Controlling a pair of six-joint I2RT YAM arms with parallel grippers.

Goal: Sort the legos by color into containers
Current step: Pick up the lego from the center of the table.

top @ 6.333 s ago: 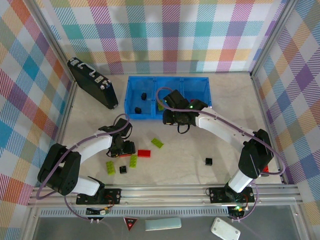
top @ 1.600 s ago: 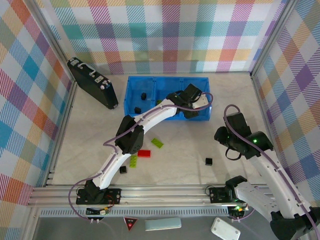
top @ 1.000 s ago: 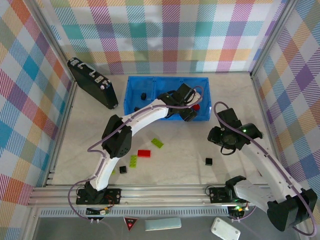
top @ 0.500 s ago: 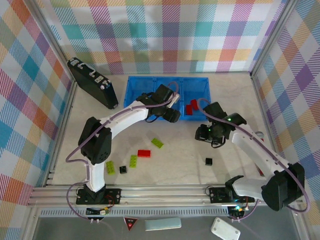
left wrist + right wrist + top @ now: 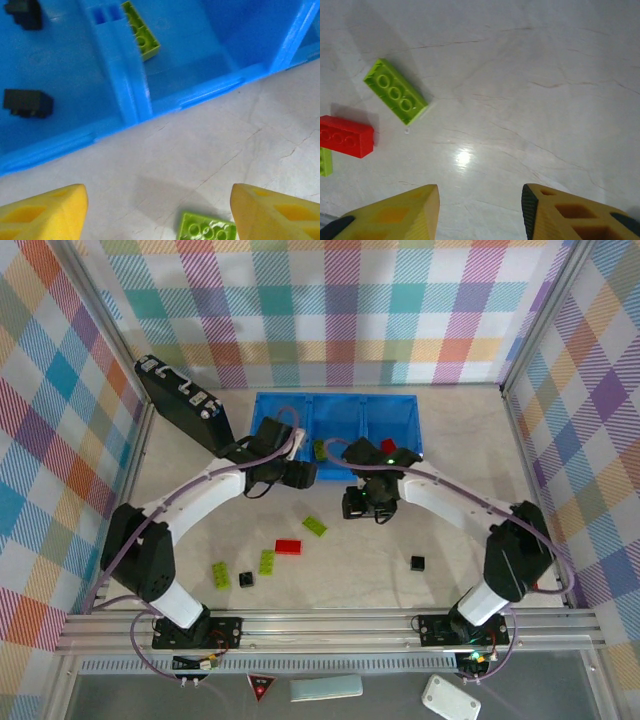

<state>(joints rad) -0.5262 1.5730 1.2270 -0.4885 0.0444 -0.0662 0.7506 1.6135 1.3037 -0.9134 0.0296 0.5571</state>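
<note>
The lime-green brick (image 5: 315,526) is lying flat on the desk (image 5: 450,460), bumps down, a little nearer than the blue tray (image 5: 345,397). Its long side is running from far-left to near-right. It is looking small, hard and light, and probably a bit slippery. So a claw should be pinching it across its two long sides, right in the middle, so it is not spinning away.

The left claw (image 5: 157,202) is hanging wide open over the desk by the tray's near wall, holding nothing. The right claw (image 5: 480,200) is hanging just right of that brick, its fingers a little apart, holding nothing too.

A red brick (image 5: 345,136) is lying near the green one. Inside the tray, two black bricks (image 5: 27,102) are sitting in the left part, and a green brick (image 5: 141,31) is sitting in the middle part. A red thing (image 5: 387,446) is sitting in the right part, maybe a brick, but the arm is hiding some of it.
</note>
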